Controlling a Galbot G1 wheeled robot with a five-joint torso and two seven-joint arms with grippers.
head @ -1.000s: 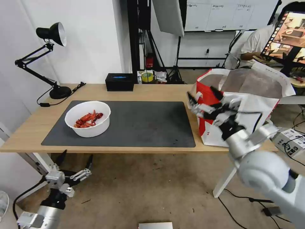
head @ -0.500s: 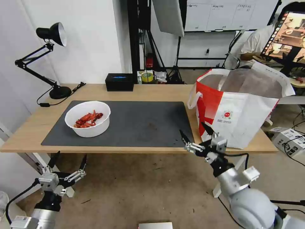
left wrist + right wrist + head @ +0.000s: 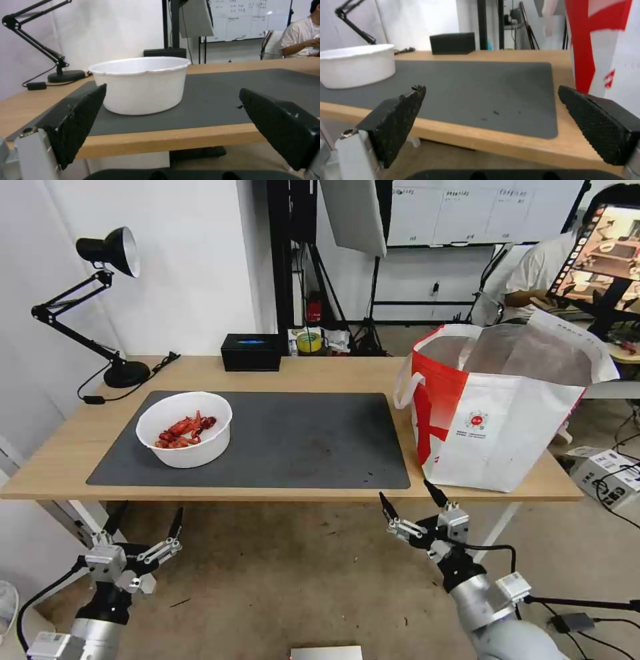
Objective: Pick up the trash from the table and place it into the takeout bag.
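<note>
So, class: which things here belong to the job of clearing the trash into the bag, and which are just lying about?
Part of the job:
- white bowl of crayfish shells
- takeout bag
- table
- left gripper and right gripper, both open in front of the table's near edge

Just lying about:
- black desk lamp
- black box

We see a table point(image 3: 60, 467) of pale, smooth wood grain, and on it a matt dark grey mat point(image 3: 307, 440) with a few specks. The bowl point(image 3: 185, 437) looks like smooth white plastic with a dull sheen; the shells point(image 3: 183, 431) in it are glossy red. The bag point(image 3: 493, 437) has a woven-looking white and red skin and a crinkled silver foil lining. The lamp point(image 3: 107, 247) is glossy black. Our gripper pads point(image 3: 83, 120) are black, rough and knurled, as are the right pads point(image 3: 596, 125), on brushed silver metal mounts.
</note>
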